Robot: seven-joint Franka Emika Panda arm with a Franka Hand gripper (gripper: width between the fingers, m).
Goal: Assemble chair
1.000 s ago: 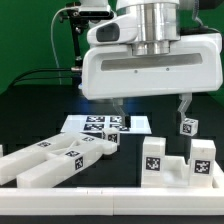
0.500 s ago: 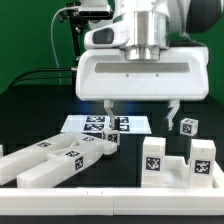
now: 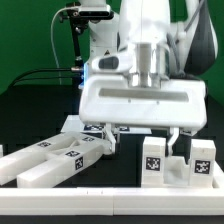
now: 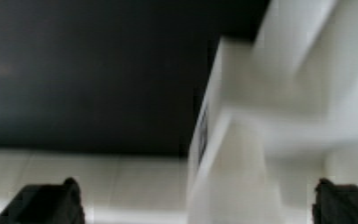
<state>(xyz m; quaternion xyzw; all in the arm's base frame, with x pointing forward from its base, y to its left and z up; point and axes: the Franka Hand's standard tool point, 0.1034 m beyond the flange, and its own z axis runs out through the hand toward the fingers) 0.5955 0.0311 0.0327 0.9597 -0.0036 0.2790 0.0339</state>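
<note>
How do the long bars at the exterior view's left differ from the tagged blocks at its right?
The long bars lie flat and slanted, tags facing up; the tagged blocks stand upright, tags facing the camera. Bars are elongated, blocks stubby. Both are matte white.

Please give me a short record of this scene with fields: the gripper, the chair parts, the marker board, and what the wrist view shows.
gripper: open, jaws spread wide, low above the table, nothing gripped
long bars: lying flat at the front, on the exterior view's left
tagged upright parts: two, on the exterior view's right, just in front of the gripper
marker board: flat, behind the parts, mostly hidden by the gripper
wrist view: blurred; a white part shows between the jaws, and I cannot tell which part
</note>
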